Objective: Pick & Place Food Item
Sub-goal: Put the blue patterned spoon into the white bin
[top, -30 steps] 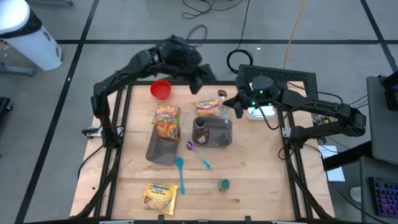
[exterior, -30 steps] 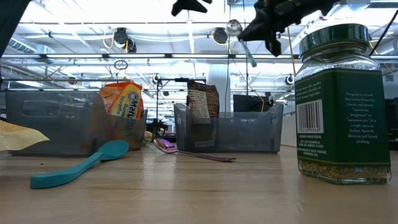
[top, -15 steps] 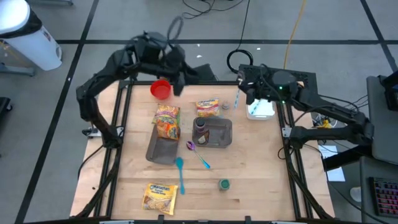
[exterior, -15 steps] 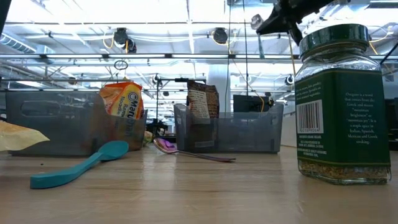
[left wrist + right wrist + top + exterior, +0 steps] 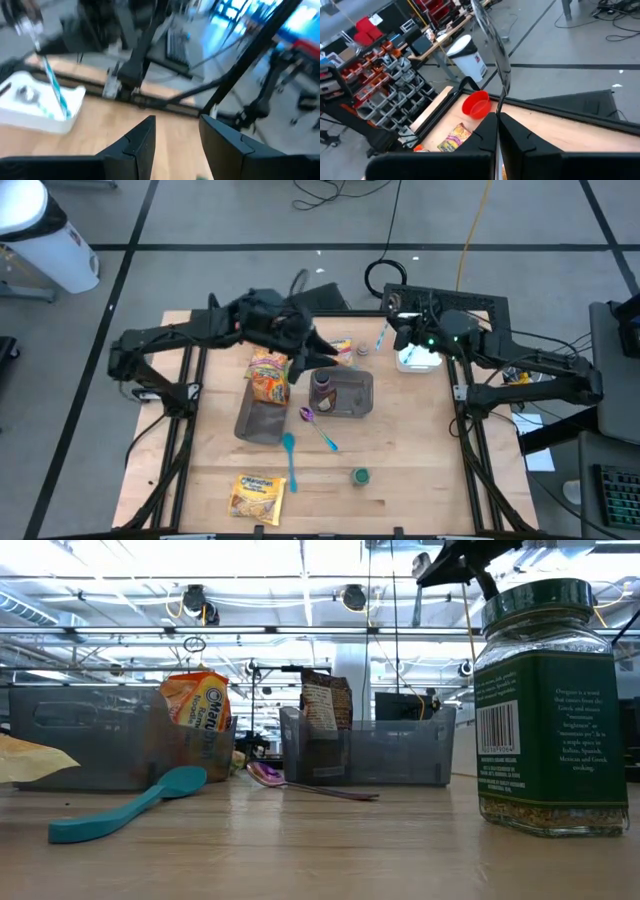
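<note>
A yellow noodle packet (image 5: 343, 346) lies on the table at the far side of the right grey bin (image 5: 352, 395). My left gripper (image 5: 325, 358) hovers open well above and beside it with nothing between its fingers (image 5: 176, 122). A second packet (image 5: 268, 373) leans in the left grey bin (image 5: 258, 423), and a third (image 5: 257, 493) lies near the front edge. My right gripper (image 5: 391, 330) is raised by the white tray (image 5: 418, 358) and is shut on a thin teal-handled utensil (image 5: 52, 87). My right gripper pinches the thin utensil between its two shut fingers (image 5: 490, 131). A shiny metal spoon head stands out beyond the fingertips. The teal handle (image 5: 59, 100) hangs slanting down toward the white tray (image 5: 40, 107). The utensil is lifted clear of the table.
A dark bag (image 5: 321, 385) stands in the right bin. A purple spoon (image 5: 318, 426), a teal spoon (image 5: 290, 456) and a green-lidded jar (image 5: 360, 476) lie toward the front. A red bowl (image 5: 479, 105) sits at the far left corner. Bare wood shows at the front right.
My left arm has swung from beyond the table's far edge toward the near edge, and now hangs over the noodle packet by the right bin. My right gripper has gone up and toward the far edge with the utensil, rolling as it went.
</note>
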Available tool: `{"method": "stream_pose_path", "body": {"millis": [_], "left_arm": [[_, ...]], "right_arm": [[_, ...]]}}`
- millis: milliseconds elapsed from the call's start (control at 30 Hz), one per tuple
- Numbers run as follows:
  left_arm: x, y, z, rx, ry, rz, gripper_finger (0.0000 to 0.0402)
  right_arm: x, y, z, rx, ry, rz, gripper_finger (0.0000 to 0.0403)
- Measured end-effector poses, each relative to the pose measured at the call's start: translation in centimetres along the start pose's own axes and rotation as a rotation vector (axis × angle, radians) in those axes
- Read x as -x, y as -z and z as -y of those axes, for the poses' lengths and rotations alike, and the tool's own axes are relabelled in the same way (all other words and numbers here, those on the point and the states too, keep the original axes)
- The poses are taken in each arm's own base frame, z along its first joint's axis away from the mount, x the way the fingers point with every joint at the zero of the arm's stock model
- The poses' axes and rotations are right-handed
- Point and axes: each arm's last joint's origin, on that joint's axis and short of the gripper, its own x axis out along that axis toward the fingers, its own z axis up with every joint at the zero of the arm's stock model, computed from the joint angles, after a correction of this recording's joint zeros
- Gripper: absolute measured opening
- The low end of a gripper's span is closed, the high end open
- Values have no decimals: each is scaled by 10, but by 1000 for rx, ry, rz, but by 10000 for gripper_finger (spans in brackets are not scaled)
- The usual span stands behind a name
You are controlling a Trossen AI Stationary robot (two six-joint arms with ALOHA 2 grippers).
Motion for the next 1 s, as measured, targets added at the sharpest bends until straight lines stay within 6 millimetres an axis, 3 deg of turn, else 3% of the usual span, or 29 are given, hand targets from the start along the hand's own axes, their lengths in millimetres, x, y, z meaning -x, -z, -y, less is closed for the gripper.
{"method": "stream_pose_path", "body": {"millis": [267, 400, 633, 767, 1000], "left_arm": [[51, 35, 7, 25, -79, 136, 157], [64, 56, 5, 104, -82, 161, 157], [58, 83, -1, 176, -47, 276, 157], [56, 82, -1, 167, -6, 360, 157], [52, 85, -3, 187, -11, 352, 157]], "right_arm": [[-8, 30, 16, -64, 44, -36, 0], [-5, 29, 29, -78, 73, -13, 0], [12, 13, 56, -121, 133, 22, 0], [20, 13, 71, -124, 221, -13, 0], [26, 12, 86, -113, 335, -28, 0]]}}
